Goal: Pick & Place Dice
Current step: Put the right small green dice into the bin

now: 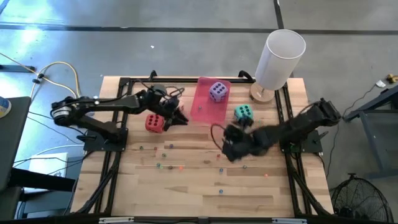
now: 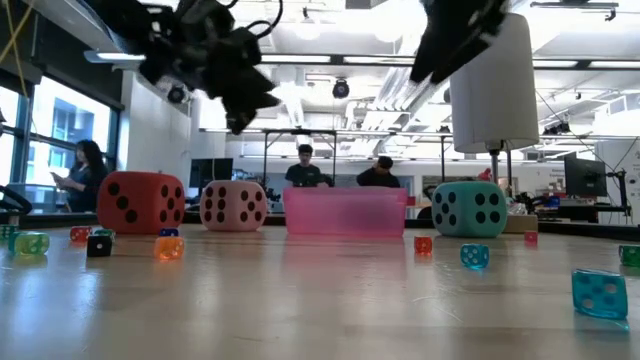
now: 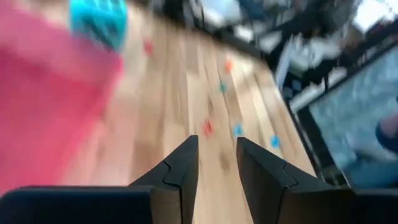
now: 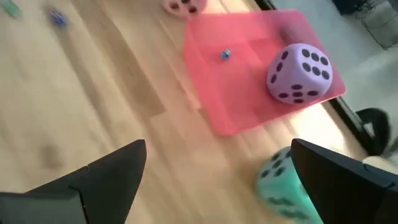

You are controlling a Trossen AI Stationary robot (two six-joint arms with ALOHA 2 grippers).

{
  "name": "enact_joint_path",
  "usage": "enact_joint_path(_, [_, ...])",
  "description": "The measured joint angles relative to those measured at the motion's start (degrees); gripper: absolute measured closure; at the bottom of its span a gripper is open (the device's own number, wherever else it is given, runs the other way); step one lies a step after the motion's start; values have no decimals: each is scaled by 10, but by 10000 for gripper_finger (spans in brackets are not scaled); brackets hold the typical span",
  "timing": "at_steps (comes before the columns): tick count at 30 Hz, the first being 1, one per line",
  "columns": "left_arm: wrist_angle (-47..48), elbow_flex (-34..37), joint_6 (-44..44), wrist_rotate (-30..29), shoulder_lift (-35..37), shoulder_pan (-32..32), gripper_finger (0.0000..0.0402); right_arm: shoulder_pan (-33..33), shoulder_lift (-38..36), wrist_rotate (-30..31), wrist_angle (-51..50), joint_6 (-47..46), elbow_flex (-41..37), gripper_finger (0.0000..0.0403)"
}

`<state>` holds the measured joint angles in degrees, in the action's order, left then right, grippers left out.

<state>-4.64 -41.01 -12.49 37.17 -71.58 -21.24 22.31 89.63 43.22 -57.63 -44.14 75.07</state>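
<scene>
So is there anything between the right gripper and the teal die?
Nothing visible. The right gripper, open, hangs above bare wood with the teal die just ahead, partly behind one finger. The pink tray with the purple die lies beyond.

Pink tray [image 1: 205, 106], white cylinder [image 1: 280, 56], scattered small dice [image 1: 180, 167].

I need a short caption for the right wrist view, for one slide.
Open right gripper above the table, facing a purple die in the pink tray; teal die beside it.
</scene>
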Motion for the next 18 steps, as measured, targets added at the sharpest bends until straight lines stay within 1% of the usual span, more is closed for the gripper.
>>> enact_joint_path(2, [70,0,27,-3,22,11,303,46,0,50,5,-67,-4,11])
enact_joint_path(4, [129,0,50,-20,39,24,307,86,0,94,13,-123,-15,11])
enact_joint_path(7, [164,0,51,-59,50,49,310,135,0,120,14,-192,-39,11])
enact_joint_path(13, [117,0,11,-136,45,101,310,185,1,124,7,-359,-94,11])
enact_joint_path(18, [81,-1,-17,-160,39,153,310,219,1,121,24,-472,-153,11])
